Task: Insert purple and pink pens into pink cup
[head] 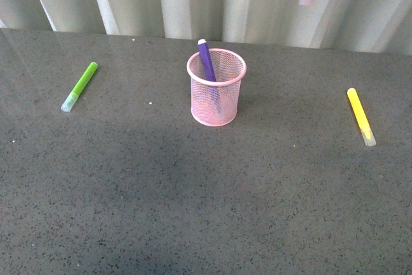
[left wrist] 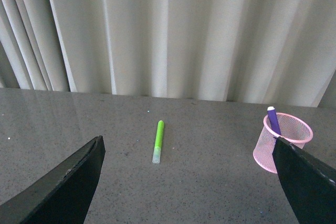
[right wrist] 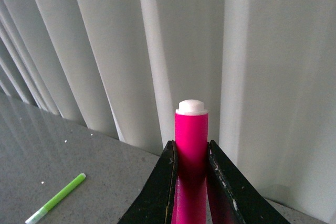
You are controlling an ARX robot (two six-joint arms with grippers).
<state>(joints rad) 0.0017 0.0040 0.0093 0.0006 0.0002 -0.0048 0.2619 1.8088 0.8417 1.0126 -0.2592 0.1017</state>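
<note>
- The right gripper pinches the hot-pink marker pen between its black jaws, high above the table.
- The dark purple marker pen leans inside the light pink wire-mesh cup.
- The left gripper has its jaws spread.

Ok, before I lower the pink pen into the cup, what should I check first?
1. Pink pen gripped by right tool: ok, clamped on both sides.
2. Purple pen in pink cup: ok, leaning on the rim.
3. Cup upright, room left in its mouth: ok.
4. Pink pen above the cup mouth: not ok; front view shows it high, off to the cup's right.
5. Left tool open, empty, away from the cup: ok.
</note>
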